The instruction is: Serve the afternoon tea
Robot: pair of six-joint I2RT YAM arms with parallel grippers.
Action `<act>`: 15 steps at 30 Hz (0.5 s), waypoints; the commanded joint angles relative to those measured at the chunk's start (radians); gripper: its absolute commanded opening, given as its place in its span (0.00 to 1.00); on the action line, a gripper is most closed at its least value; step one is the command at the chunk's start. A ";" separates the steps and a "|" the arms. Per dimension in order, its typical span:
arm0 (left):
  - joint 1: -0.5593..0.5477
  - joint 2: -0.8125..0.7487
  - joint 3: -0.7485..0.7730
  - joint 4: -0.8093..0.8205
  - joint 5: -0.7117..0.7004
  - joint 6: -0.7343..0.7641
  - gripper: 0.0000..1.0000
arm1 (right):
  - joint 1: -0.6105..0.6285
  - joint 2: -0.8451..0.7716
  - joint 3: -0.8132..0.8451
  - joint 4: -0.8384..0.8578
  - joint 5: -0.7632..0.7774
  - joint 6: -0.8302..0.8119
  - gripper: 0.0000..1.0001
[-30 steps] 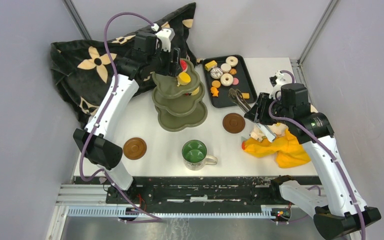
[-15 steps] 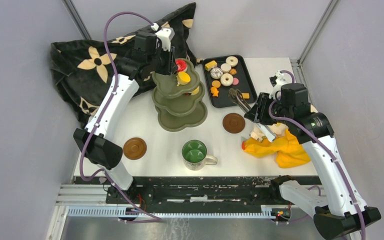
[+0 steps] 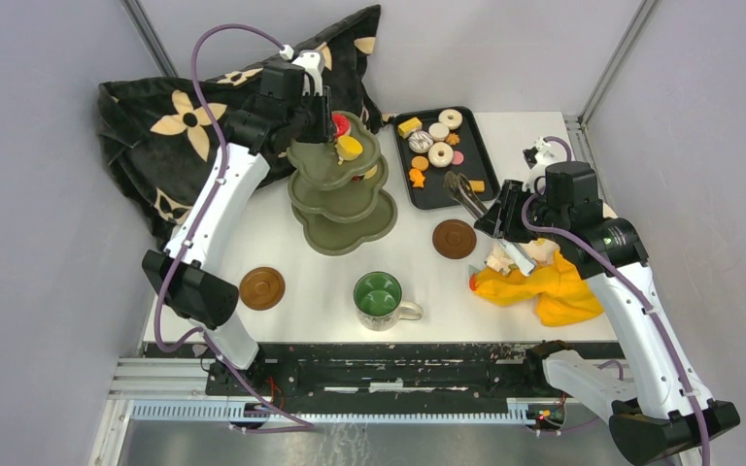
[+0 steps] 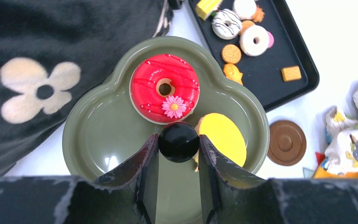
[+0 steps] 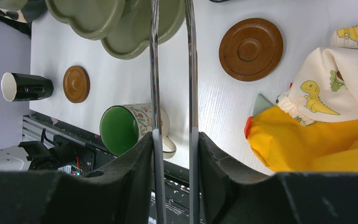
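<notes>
My left gripper point(image 4: 178, 142) is shut on the black knob point(image 4: 178, 141) of the olive-green three-tier stand point(image 3: 342, 199). The top tier point(image 4: 98, 135) holds a red donut point(image 4: 164, 94) and a yellow cake point(image 4: 221, 139). My right gripper point(image 5: 172, 140) is shut on metal tongs point(image 5: 154, 70), whose tips point(image 3: 458, 186) hang over the black tray point(image 3: 425, 194) of small pastries point(image 3: 440, 153). The green-lined mug point(image 3: 380, 297) stands at the front centre. Brown saucers lie at the left point(image 3: 261, 287) and right point(image 3: 455, 238).
A dark flower-print blanket point(image 3: 165, 126) lies at the back left, beside the stand. A yellow cloth point(image 3: 544, 283) with a dinosaur-print cloth point(image 5: 340, 88) lies under my right arm.
My left gripper has shifted the stand a little to the left and back, toward the blanket. The right arm and tongs have not moved.
</notes>
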State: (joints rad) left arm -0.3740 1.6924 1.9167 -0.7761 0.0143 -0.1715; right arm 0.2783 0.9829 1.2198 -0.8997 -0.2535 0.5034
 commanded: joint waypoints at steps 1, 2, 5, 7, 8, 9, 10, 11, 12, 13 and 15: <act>-0.014 -0.076 0.073 0.062 -0.142 -0.142 0.03 | -0.005 -0.004 0.026 0.057 -0.009 -0.002 0.41; -0.021 -0.082 0.071 0.063 -0.170 -0.159 0.03 | -0.005 -0.004 0.025 0.057 -0.009 -0.001 0.41; -0.050 -0.093 0.071 0.064 -0.262 -0.210 0.03 | -0.005 -0.007 0.015 0.061 -0.004 0.002 0.41; -0.083 -0.095 0.068 0.066 -0.335 -0.241 0.03 | -0.005 -0.003 0.009 0.063 -0.003 0.006 0.41; -0.102 -0.097 0.068 0.066 -0.382 -0.260 0.03 | -0.005 -0.004 0.005 0.064 -0.003 0.008 0.41; -0.118 -0.095 0.069 0.065 -0.422 -0.277 0.03 | -0.005 -0.005 0.001 0.067 -0.004 0.012 0.41; -0.135 -0.092 0.073 0.063 -0.457 -0.303 0.03 | -0.005 -0.007 -0.001 0.069 -0.006 0.013 0.41; -0.151 -0.090 0.076 0.058 -0.489 -0.326 0.03 | -0.004 -0.009 -0.003 0.070 -0.008 0.014 0.41; -0.159 -0.087 0.082 0.051 -0.515 -0.355 0.03 | -0.005 -0.011 -0.005 0.069 -0.007 0.014 0.41; -0.166 -0.083 0.093 0.042 -0.542 -0.381 0.03 | -0.005 -0.012 -0.006 0.070 -0.007 0.014 0.41; -0.188 -0.074 0.116 0.027 -0.599 -0.431 0.03 | -0.005 -0.013 -0.007 0.070 -0.008 0.014 0.41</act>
State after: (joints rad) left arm -0.5266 1.6791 1.9232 -0.8387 -0.4026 -0.4355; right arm 0.2783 0.9829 1.2118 -0.8955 -0.2539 0.5083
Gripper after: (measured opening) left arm 0.387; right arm 0.419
